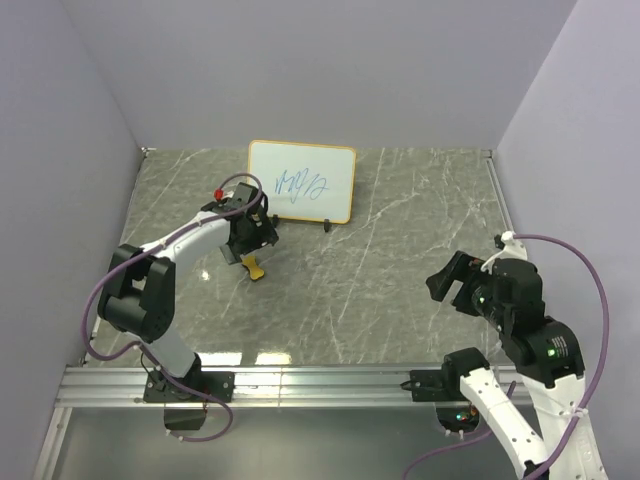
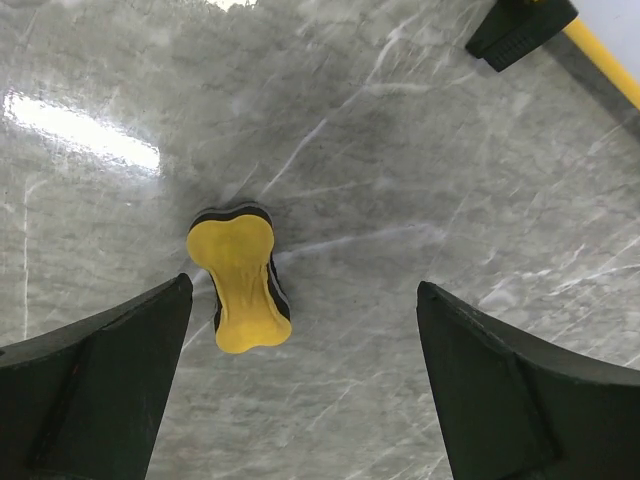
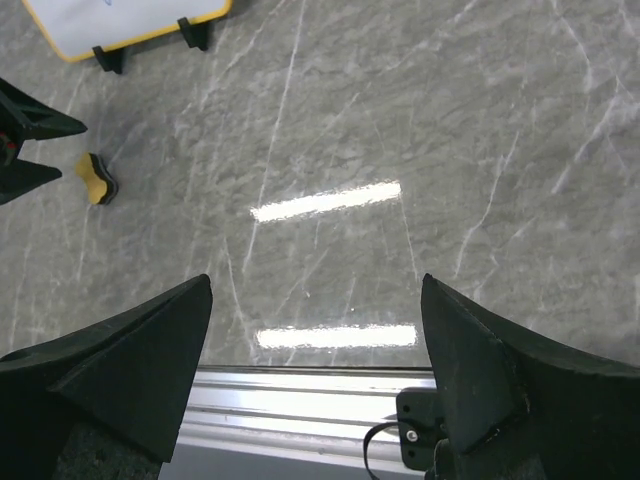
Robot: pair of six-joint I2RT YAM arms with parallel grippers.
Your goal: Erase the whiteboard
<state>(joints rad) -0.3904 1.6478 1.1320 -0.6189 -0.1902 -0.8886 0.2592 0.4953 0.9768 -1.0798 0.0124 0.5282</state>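
1. Whiteboard, small, white, yellow-framed, blue-scribbled: table's far edge, looks light and tippy.
2. Yellow bone-shaped foam eraser: probably soft, pinch its waist.
3. Left jaws apart above it; right jaws apart too.

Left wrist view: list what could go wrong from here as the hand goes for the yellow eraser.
1. The yellow eraser lies off-centre under the open left hand, close to one finger. Closing may shove it across the smooth table instead of gripping it.
2. The whiteboard stands only on small black feet. Wiping pressure could slide or tip it, and the right hand is far off, not bracing it.
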